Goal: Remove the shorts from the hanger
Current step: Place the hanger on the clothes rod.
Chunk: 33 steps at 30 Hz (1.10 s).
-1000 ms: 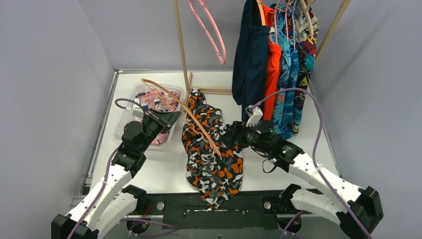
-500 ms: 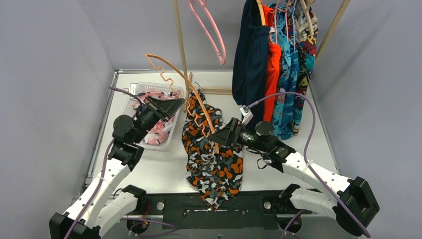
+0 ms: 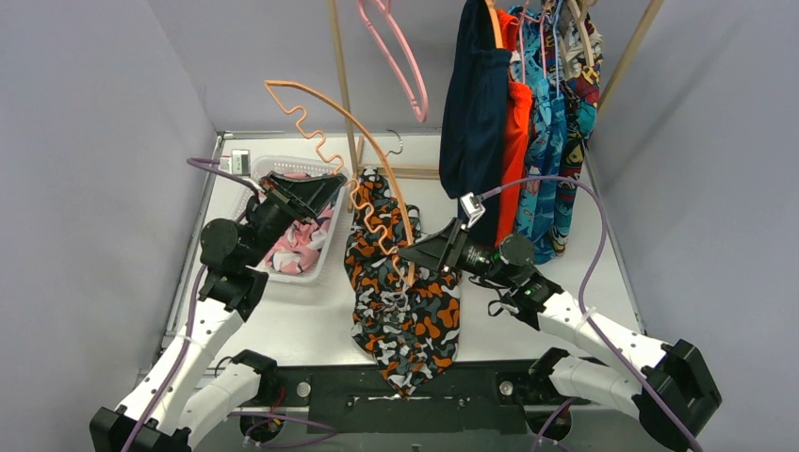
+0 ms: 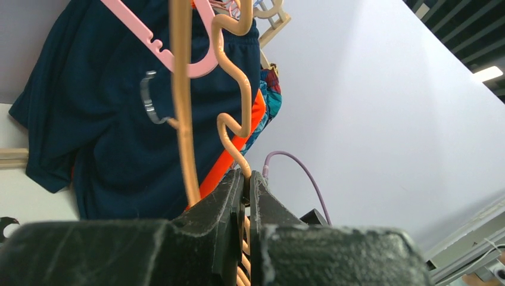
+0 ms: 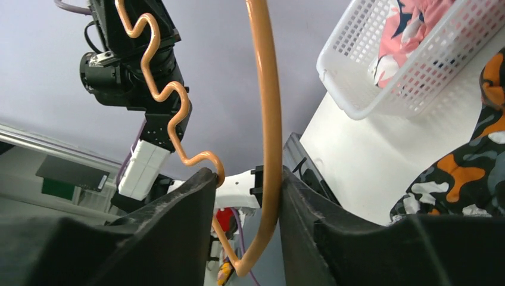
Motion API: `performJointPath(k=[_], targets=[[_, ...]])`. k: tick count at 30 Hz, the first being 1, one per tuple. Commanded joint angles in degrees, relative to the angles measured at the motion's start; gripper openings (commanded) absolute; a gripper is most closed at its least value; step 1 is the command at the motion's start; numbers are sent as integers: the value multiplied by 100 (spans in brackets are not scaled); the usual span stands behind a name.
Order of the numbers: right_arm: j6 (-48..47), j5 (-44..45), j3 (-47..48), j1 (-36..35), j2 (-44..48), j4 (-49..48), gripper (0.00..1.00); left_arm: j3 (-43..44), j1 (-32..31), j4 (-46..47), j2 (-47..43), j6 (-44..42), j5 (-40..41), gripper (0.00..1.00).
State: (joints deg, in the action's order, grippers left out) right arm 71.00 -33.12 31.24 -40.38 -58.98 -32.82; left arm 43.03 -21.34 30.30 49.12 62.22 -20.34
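Left claw (image 4: 245,176) is clamping the wavy bar of the thin orange hanger (image 4: 180,89); right claw (image 5: 247,179) is straddling its end, grip unclear. Black shorts with orange-white print (image 3: 405,320) are lying on the white table (image 3: 283,320) beneath.

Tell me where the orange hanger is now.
Top view, centre: orange hanger raised over the black-and-orange shorts, left fingers clamping its wavy bar, right fingers flanking its lower end.
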Motion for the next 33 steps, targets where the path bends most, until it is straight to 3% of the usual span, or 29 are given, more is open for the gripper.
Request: performJointPath(k=[1, 9, 18, 22, 26, 30, 33], targets=[[-325, 85, 284, 4, 526, -179, 37, -2, 16, 357, -199, -43, 69, 0], [-556, 57, 332, -13, 756, 12, 24, -761, 40, 576, -390, 409, 409, 0], [-728, 167, 365, -23, 863, -5, 26, -1399, 34, 538, -608, 565, 479, 0], [-746, 163, 357, -22, 818, 61, 17, -1758, 34, 545, -727, 707, 560, 0], [-891, 251, 403, -27, 871, 412, 1, -1960, 34, 533, -742, 738, 637, 0], [-1238, 491, 583, -24, 1028, 1182, 0, -2137, 34, 492, -641, 765, 595, 0], [-1616, 778, 802, -31, 1192, 1898, 0, -2277, 33, 576, -533, 881, 443, 16]])
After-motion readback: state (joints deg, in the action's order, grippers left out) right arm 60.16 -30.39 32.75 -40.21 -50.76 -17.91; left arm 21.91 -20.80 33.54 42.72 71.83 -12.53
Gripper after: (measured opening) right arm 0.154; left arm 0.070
